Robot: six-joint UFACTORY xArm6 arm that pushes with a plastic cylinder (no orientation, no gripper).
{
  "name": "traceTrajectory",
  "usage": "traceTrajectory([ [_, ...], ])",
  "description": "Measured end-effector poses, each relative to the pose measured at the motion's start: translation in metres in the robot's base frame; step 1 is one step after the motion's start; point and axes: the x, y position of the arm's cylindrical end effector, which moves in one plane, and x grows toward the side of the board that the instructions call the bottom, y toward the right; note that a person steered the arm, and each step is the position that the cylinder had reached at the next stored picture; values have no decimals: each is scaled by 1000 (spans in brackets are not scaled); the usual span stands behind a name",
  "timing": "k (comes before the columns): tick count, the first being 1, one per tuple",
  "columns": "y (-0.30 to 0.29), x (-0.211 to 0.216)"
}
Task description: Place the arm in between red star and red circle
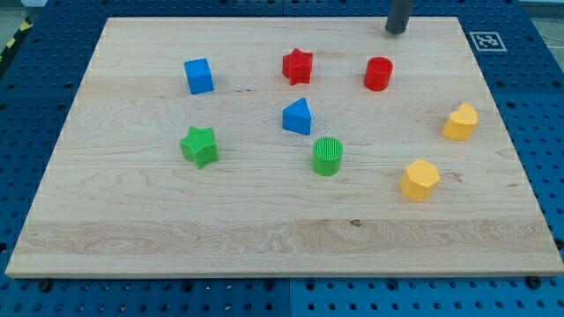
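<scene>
Since my tip [397,31] sits at the view's top edge of the worktop [264,238], up and to the view's right of the red circle [378,74], the step in hand is getting into the gap between the red star [298,66] and that circle without nudging either. Star and circle sit side by side near the view's top, apart, with bare wood between them. Best line, as I judge it: slide toward the view's left along the top edge first, well clear of the circle, then come straight down the view into the gap and stop level with both. A diagonal cut risks clipping the circle. Blue triangle [298,117] lies below the gap, so don't overshoot. No fingers on this rig, just a rod, so nothing to spread or pinch
</scene>
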Motion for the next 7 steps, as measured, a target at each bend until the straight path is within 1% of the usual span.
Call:
traceTrajectory([
  [1,-18,20],
  [2,-62,22],
  [3,-94,24],
  [4,-94,27],
  [5,-115,27],
  [6,-119,49],
  [7,-112,61],
])
